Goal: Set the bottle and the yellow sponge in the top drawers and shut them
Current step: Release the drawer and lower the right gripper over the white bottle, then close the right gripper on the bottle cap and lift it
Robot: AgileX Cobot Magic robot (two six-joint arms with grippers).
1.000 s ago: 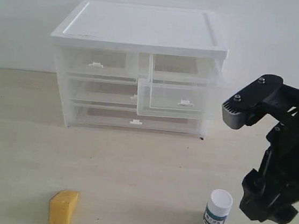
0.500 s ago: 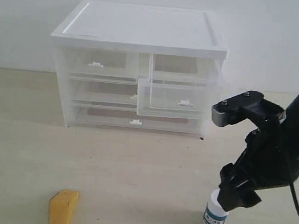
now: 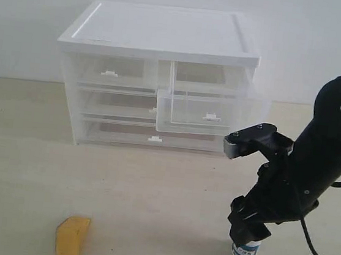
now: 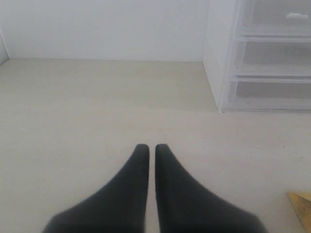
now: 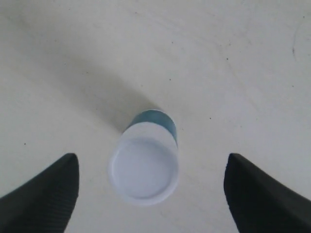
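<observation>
1. Right gripper (image 5: 151, 160) hangs directly over the bottle (image 5: 143, 167), jaws spread wide, one finger on either side and neither touching it. It holds nothing.
2. In the exterior view the bottle (image 3: 244, 251) stands upright on the table (image 3: 150, 193), cap up, at about 5 o'clock from the cabinet (image 3: 162, 34) and well apart from it.
3. The yellow sponge (image 3: 71, 237) lies untouched on the table at about 7 o'clock from the cabinet, off at the bottle's 9 o'clock.
4. Of the top drawers, the right top drawer (image 3: 203, 113) is pulled out and looks empty. The left top drawer (image 3: 109, 71) looks shut.
5. The left gripper (image 4: 147, 148) sits well up over bare table, fingers nearly together and holding nothing.
6. By my reading the job has barely begun: one drawer stands ready, but neither item is stowed. What remains is to grasp and drop in the bottle, open the left drawer, stow the sponge, and shut both drawers.
</observation>
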